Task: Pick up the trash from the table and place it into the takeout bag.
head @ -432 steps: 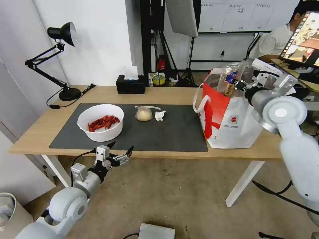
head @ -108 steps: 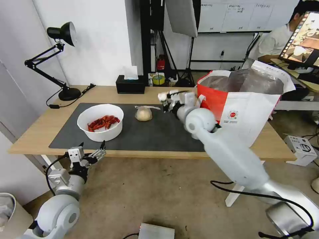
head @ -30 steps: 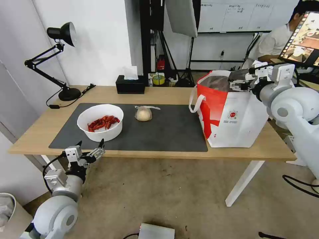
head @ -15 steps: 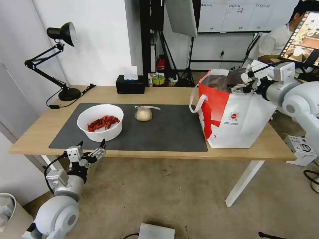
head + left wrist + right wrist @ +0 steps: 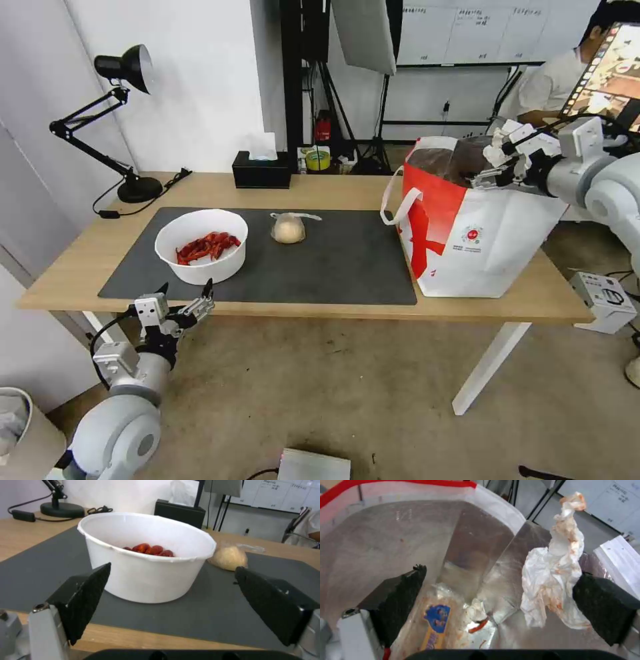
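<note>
Two tools spread wide: right tool (image 5: 499,160) over the takeout bag (image 5: 467,233), tissue (image 5: 553,565) dropping between its fingers. Left tool (image 5: 173,597) nearer, just off the surface (image 5: 80,267) edge, squarely facing the bowl (image 5: 146,555); knotted bag (image 5: 228,557) beyond.

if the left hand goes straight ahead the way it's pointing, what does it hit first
Most likely the white bowl of crayfish shells: it sits centred between the open fingers of the left hand, just past the table edge. Whether the hand clears that edge is uncertain.
</note>
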